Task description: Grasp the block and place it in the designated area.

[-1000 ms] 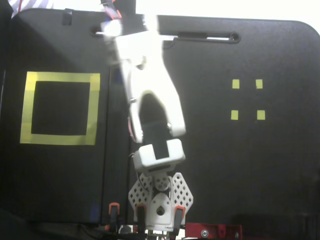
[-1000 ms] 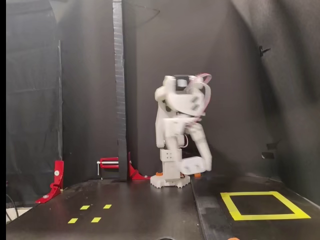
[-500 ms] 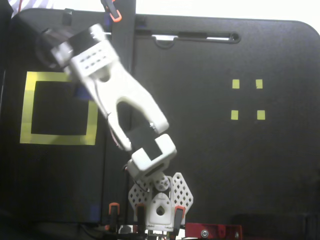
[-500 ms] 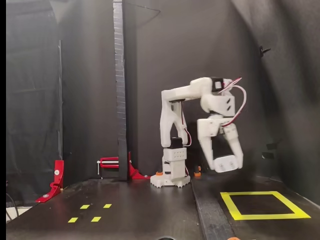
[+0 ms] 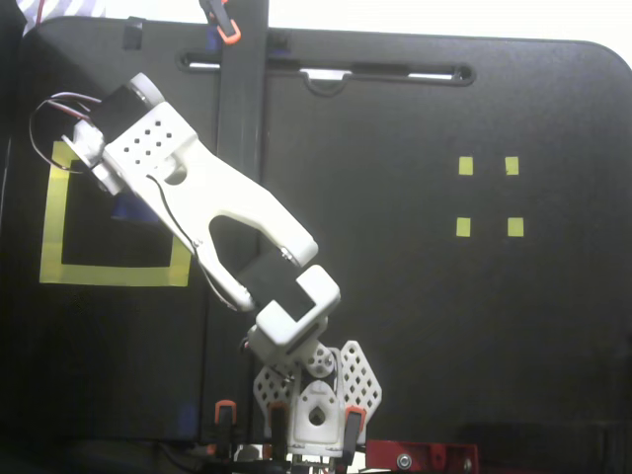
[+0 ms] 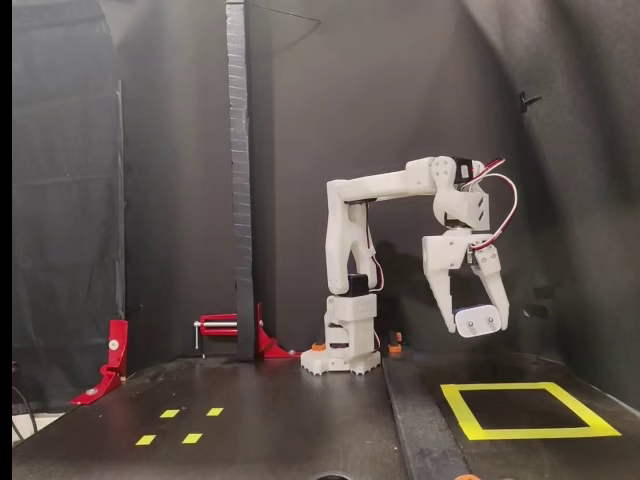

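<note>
Top fixed view: white robot arm (image 5: 212, 197) reaches from its base at 6 o'clock of the black table (image 5: 415, 326) toward 10 o'clock. Its wrist sits over the designated area (image 5: 118, 274), a yellow tape frame at 9 o'clock. A dark-blue sliver, prob. the block (image 5: 125, 205), shows under the wrist, inside the frame's upper part.

Side fixed view: gripper (image 6: 478, 320) hangs pointing down, above the table and over the frame (image 6: 525, 433). The fingers (image 6: 440, 285) look close together w/ something white-faced between them. They clamp the block.

Four small yellow squares (image 5: 465, 166) lie at 3 o'clock, well apart.

Judgement: the block looks small, rigid and light, w/ a smooth shell that may slip. Best hold is across the flat sides of the body, mid-length, away from the thin prongs, which could bend or twist the grip.
</note>
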`<state>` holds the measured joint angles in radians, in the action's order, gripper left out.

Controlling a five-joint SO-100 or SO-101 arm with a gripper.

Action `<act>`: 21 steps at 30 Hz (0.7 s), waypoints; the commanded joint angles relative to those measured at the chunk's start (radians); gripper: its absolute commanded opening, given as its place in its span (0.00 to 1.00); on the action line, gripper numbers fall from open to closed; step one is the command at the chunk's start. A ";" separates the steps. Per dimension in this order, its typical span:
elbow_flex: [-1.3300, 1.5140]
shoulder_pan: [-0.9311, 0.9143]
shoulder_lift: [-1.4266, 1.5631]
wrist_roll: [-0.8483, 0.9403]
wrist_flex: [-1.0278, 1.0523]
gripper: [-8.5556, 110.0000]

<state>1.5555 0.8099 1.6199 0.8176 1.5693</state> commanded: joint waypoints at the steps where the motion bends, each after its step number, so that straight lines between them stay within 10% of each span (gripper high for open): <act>1: -0.046 0.002 0.000 -0.006 -0.014 0.26; 21: -0.046 0.058 -0.339 -0.054 -0.227 0.26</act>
<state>1.5555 0.8636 1.2870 0.7716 1.3545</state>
